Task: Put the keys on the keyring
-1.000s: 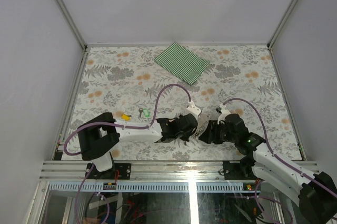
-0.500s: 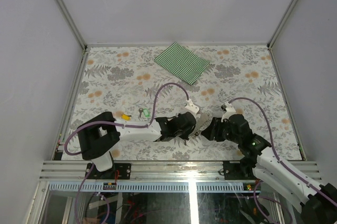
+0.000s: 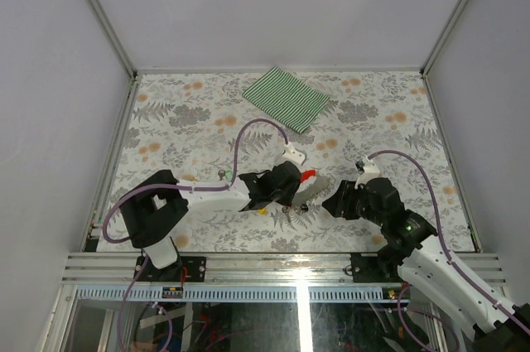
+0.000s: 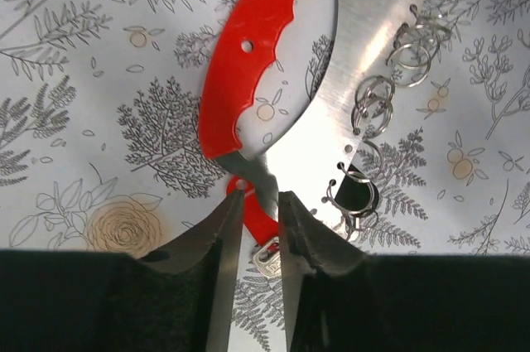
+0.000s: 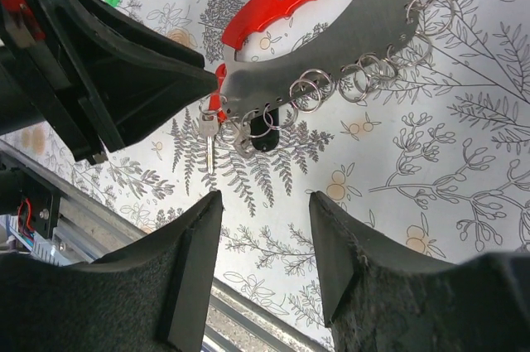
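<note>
The keyring [image 4: 356, 62] lies between my grippers on the table. My left gripper [image 4: 261, 199] is a little open around its tip, my right gripper [image 5: 265, 199] half open. A bump could push it away.
</note>
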